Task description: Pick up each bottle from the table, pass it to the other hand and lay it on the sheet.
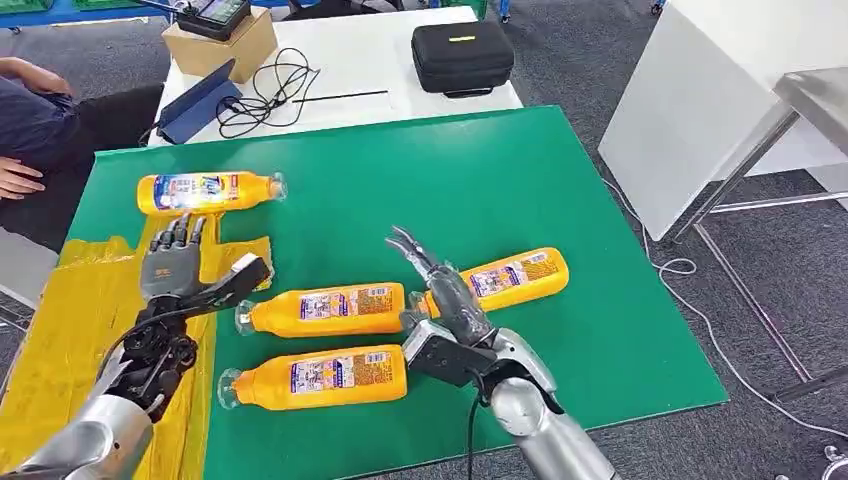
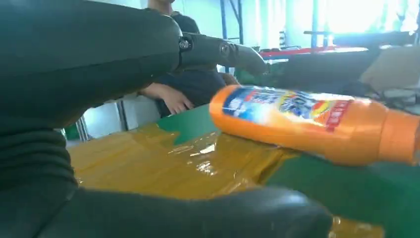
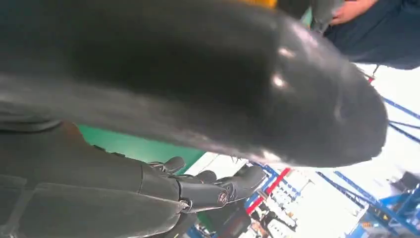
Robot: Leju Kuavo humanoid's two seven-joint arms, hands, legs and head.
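Person's hand (image 1: 18, 178) at 9 o'clock edge of green surface (image 1: 480, 170). Yellow sheet (image 1: 70, 310) at 8 o'clock. Left hand (image 1: 180, 270) hovers over sheet edge, fingers (image 1: 178, 233) spread wide, holding nothing. Top bottle (image 1: 205, 191) lies at 11 o'clock, just beyond those fingers, partly on the sheet. Middle bottle (image 1: 325, 308) and near bottle (image 1: 315, 377) lie flat at centre, caps toward 9 o'clock. Right hand (image 1: 445, 300) over neck end of right bottle (image 1: 510, 277) at 4 o'clock; fingers apart, grip unclear. Black case (image 1: 462, 55) at 12 o'clock.
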